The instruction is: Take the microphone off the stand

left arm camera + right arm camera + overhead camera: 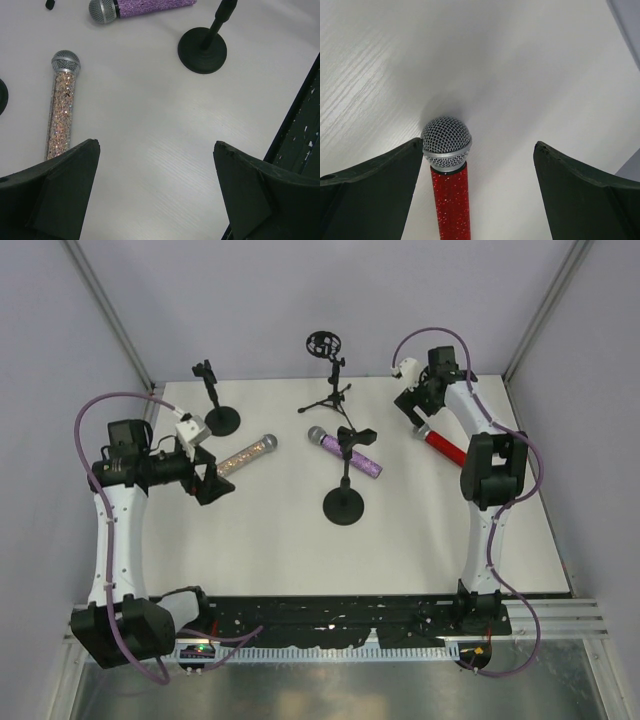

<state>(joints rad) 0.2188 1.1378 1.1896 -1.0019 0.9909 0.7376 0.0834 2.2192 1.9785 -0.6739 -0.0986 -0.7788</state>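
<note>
A red glitter microphone [450,195] with a silver mesh head lies flat on the white table [545,90]. My right gripper [477,145] stands open over it, its left finger close beside the head and nothing clamped. From above, the red microphone [445,445] is at the back right below the right gripper [418,420]. A purple microphone [345,451] crosses the clip of the centre round-base stand [344,505]; I cannot tell whether it rests in the clip. A pale gold microphone [62,110] lies on the table ahead of my open, empty left gripper [156,145].
A second round-base stand [220,418] with an empty clip is at the back left. A tripod stand [330,390] with a ring mount is at the back centre. Grey walls close the back and sides. A black rail [400,610] runs along the near edge.
</note>
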